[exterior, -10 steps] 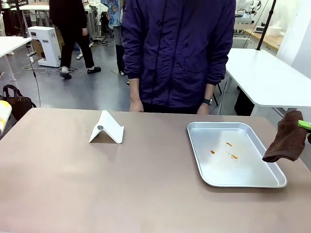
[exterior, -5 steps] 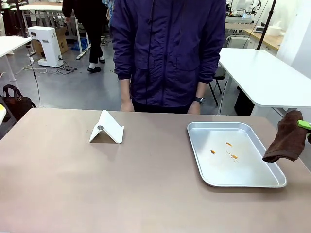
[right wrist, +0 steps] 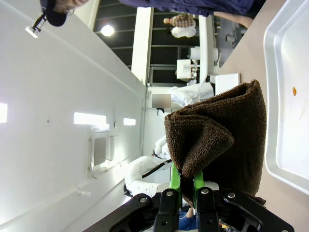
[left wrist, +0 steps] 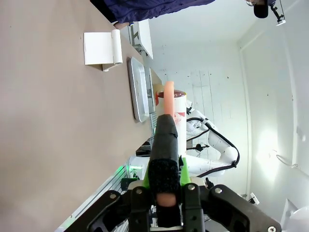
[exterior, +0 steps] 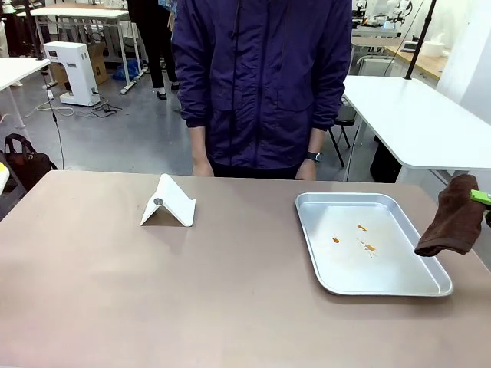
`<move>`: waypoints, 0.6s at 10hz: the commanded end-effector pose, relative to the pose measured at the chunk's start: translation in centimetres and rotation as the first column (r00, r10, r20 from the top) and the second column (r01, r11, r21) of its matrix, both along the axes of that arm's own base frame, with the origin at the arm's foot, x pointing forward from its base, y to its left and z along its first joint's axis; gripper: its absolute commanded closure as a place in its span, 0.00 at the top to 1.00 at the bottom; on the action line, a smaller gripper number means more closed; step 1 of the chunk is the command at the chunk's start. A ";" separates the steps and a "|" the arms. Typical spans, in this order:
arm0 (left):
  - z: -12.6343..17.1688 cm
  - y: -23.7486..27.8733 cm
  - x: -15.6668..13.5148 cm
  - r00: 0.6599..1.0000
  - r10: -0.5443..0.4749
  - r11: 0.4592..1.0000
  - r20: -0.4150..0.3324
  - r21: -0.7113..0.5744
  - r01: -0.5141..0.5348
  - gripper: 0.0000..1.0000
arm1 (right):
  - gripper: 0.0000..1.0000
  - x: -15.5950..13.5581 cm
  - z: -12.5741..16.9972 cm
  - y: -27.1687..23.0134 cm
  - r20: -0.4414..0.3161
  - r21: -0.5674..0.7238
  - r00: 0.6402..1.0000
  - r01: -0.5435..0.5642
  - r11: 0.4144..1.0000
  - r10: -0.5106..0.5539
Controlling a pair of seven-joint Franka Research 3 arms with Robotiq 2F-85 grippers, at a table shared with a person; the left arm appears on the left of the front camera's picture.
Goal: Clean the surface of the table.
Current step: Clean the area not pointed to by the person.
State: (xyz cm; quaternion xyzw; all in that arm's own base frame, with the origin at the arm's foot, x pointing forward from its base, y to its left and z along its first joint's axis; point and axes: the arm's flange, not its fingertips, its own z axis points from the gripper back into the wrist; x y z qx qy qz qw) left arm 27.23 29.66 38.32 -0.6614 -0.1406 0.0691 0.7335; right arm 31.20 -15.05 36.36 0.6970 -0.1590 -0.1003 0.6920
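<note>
The brown tabletop (exterior: 192, 299) fills the lower front view, carrying a metal tray (exterior: 430, 288) at right. At the right edge the right jaws are closed tight on a brown cloth (exterior: 453, 218), which hangs by the tray's right rim, probably ready to wipe. The left jaws clamp a white spray bottle with a pink-and-black head (left wrist: 165, 140), with the tabletop along that frame's left.
</note>
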 end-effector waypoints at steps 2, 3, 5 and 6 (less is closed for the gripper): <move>0.3 -0.5 -0.3 1.000 0.006 1.000 -0.012 -0.006 -0.006 0.22 | 0.00 0.1 0.8 0.1 -0.015 0.012 1.000 0.011 1.000 -0.011; 0.3 -0.5 -0.3 1.000 0.006 1.000 -0.012 -0.006 -0.006 0.22 | 0.00 0.1 0.8 0.1 -0.015 0.012 1.000 0.011 1.000 -0.011; 0.3 -0.5 -0.3 1.000 0.006 1.000 -0.012 -0.006 -0.006 0.22 | 0.00 0.1 0.8 0.1 -0.015 0.012 1.000 0.011 1.000 -0.011; 0.3 -0.5 -0.3 1.000 0.006 1.000 -0.012 -0.006 -0.006 0.22 | 0.12 0.0 0.0 0.0 0.000 0.000 1.000 0.000 1.000 0.000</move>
